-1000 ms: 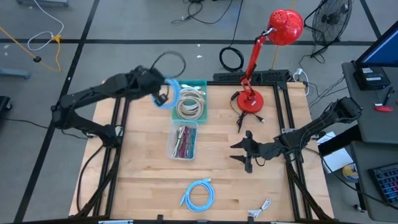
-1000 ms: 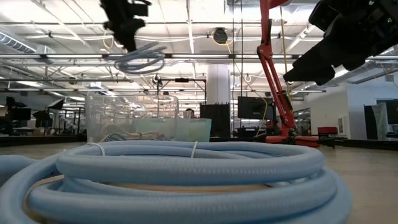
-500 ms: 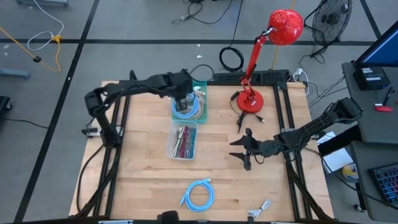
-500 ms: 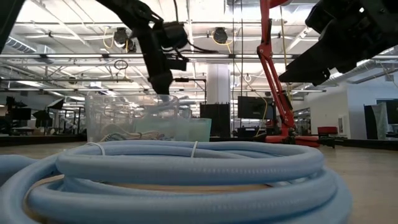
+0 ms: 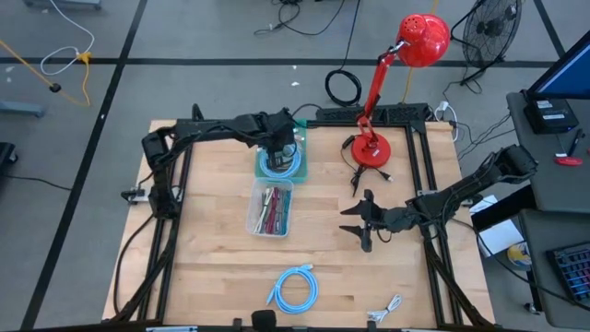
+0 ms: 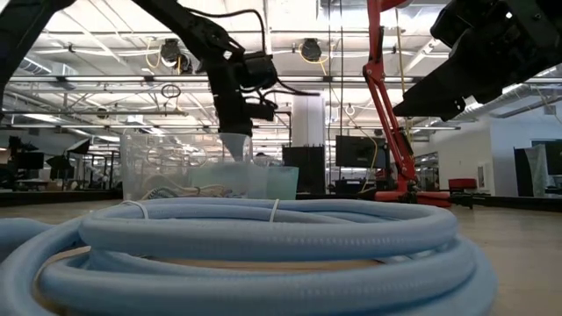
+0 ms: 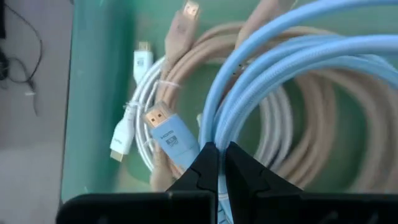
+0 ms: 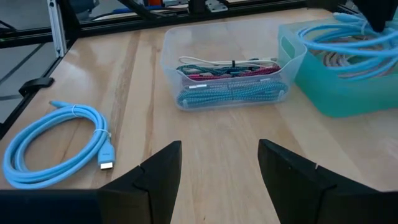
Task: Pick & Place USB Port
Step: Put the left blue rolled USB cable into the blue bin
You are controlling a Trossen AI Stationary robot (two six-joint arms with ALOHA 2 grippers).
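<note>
My left gripper reaches down into the teal bin at the table's far middle, shut on a coil of light-blue cable. In the left wrist view that coil spreads over beige and white cables in the bin. A second light-blue coil lies flat near the table's near edge. My right gripper hovers open over the right middle of the table, away from both coils. My left gripper pinches several strands of the coil's loop side by side between its two fingers. It comes from above, pointing down, with the fingers across the strands. The coil lies roughly level inside the bin's walls, over the beige cables; whether it rests on them, I cannot tell.
A clear bin of coloured cables sits just near of the teal one. A red desk lamp stands to the bin's right. A small white cable lies at the near edge. Bare wood stretches between the clear bin and the near coil.
My left gripper, carrying the light-blue coil, swung from left of the teal bin toward the table's right and came down into the bin. The coil, first hanging in the air, now sits within the bin's walls. The fingers stay shut on it.
</note>
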